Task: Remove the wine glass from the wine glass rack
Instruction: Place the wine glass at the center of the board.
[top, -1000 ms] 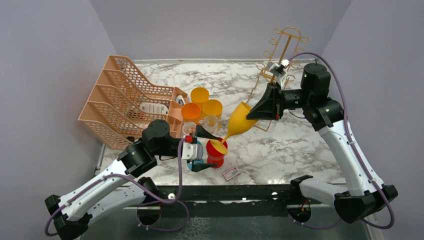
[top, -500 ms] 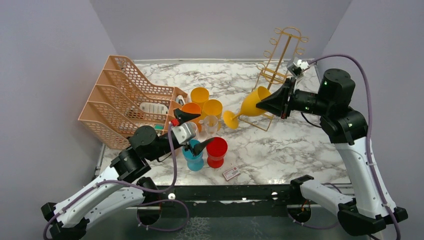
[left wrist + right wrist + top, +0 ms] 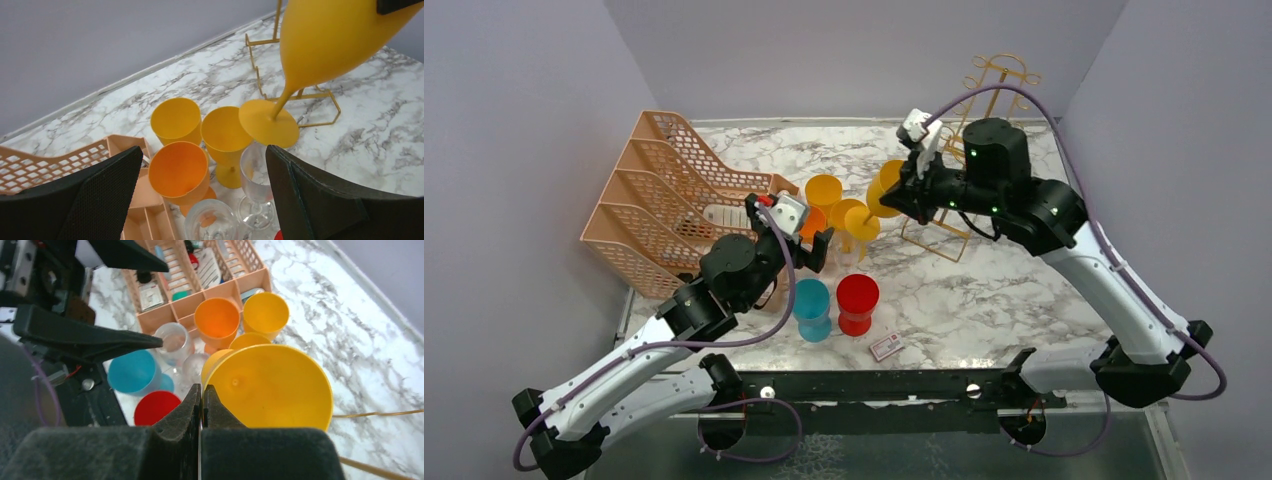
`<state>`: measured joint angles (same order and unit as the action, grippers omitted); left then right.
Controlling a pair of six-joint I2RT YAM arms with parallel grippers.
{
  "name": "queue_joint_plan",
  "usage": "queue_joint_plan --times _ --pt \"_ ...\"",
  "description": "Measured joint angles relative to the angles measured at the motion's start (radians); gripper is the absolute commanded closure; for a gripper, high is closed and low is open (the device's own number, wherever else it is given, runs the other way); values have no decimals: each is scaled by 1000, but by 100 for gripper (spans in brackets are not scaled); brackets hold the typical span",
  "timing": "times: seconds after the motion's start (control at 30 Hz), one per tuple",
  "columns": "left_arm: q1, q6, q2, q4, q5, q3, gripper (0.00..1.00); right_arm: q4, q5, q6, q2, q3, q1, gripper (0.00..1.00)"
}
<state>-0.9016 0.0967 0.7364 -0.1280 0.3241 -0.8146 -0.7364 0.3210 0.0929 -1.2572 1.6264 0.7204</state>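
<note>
Marble tabletop (image 3: 1024, 290) is seen, with the gold wine glass rack (image 3: 987, 88) at its back, used here as landmark. No glass is seen hanging on the rack. The right hand (image 3: 911, 188) is placed just left of the rack, clenched on the bowl rim of the yellow wine glass (image 3: 879, 195). The glass is carried in the air, clear of the rack, above a cluster of cups (image 3: 836, 205) further left of it. The left hand (image 3: 812, 238) is held well left of the rack, released, jaws wide, with nothing in it. The glass is tilted. Its long axis runs from the bowl at the right hand down and away from the rack, foot disc (image 3: 267, 122) pointed toward the left hand, near its tips, not touching. Only 1 arm grips. Removal is judged done; the next move depends on the foot end facing the left hand.
</note>
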Motion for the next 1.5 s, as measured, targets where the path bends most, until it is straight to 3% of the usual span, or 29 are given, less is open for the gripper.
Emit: queue_joint_plan --times 0.1,0.4,0.73,1.23,1.5 --pt "0 -29 -3 -16 68 -20 1 4 -128 46 -81 84 62 99" --pt "1 -118 -14 -85 174 -29 1 53 -384 145 -285 280 64 99" --pt "1 -167 -24 -118 151 -29 1 68 -467 152 -505 290 64 99" --pt "1 -215 -78 -153 113 -29 1 186 -454 101 -605 160 52 95" --pt "1 -233 -87 -155 109 -29 1 221 -434 86 -639 107 32 87"
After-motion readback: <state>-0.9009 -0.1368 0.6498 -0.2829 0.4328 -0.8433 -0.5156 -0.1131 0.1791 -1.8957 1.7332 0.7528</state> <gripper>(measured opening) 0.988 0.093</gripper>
